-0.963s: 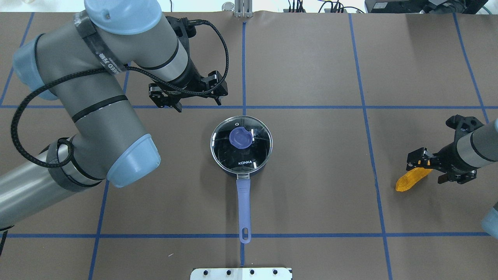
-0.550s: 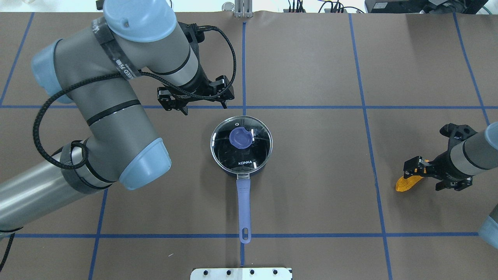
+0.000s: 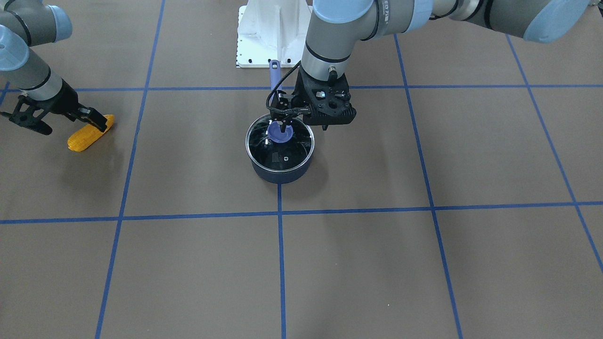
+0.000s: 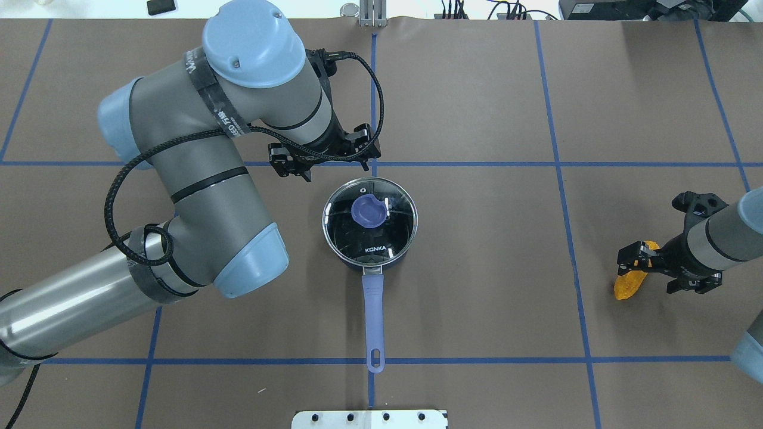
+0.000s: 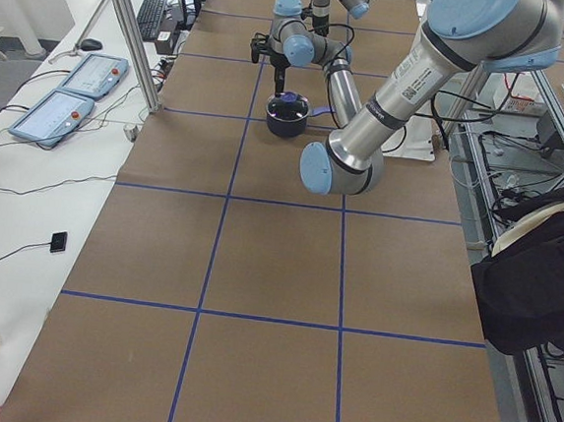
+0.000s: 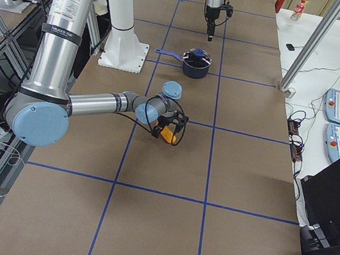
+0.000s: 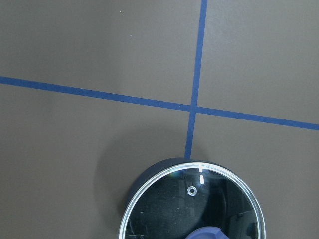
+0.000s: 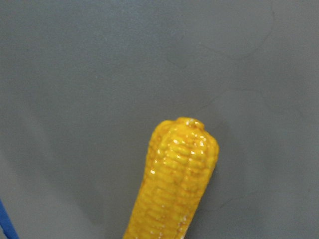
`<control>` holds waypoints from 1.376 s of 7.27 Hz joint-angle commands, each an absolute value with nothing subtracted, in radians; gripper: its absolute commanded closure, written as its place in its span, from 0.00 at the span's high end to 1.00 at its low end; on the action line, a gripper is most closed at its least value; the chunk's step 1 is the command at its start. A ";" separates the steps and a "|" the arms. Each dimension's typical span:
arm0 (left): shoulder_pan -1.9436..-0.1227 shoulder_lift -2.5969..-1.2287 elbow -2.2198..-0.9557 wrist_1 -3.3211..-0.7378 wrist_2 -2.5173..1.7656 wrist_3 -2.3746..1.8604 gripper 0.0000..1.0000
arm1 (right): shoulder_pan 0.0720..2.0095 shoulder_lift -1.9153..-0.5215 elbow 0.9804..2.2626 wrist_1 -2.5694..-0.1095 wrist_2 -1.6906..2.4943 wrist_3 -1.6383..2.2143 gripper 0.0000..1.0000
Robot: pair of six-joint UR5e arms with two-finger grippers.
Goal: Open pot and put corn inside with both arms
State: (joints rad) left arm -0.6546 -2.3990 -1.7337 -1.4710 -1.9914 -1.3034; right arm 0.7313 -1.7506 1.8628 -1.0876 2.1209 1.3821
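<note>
Overhead exterior: L gripper (image 4: 338, 171) spread wide, empty, hovering just past far rim of pot (image 4: 374, 298); lid (image 4: 384, 238) on. R gripper (image 4: 648, 277) also spread, low over corn (image 4: 626, 287), one finger at cob's end, contact unclear. Corn lies on table (image 4: 477, 268), well right of pot.

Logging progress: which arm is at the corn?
The right arm, jaws open at the corn; the left arm is beside the lidded pot.
</note>
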 commanded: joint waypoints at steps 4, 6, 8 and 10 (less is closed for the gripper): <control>-0.650 -2.401 -1.732 -1.471 -1.985 -1.305 0.98 | 0.730 -1.697 1.815 -1.089 2.120 1.382 0.94; -0.643 -2.396 -1.730 -1.473 -1.982 -1.304 0.98 | 0.735 -1.697 1.816 -1.092 2.135 1.376 0.60; -0.632 -2.398 -1.723 -1.474 -1.970 -1.304 0.98 | 0.767 -1.697 1.819 -1.100 2.147 1.368 0.14; -0.626 -2.404 -1.718 -1.474 -1.970 -1.304 0.98 | 0.848 -1.700 1.824 -1.100 2.216 1.356 0.07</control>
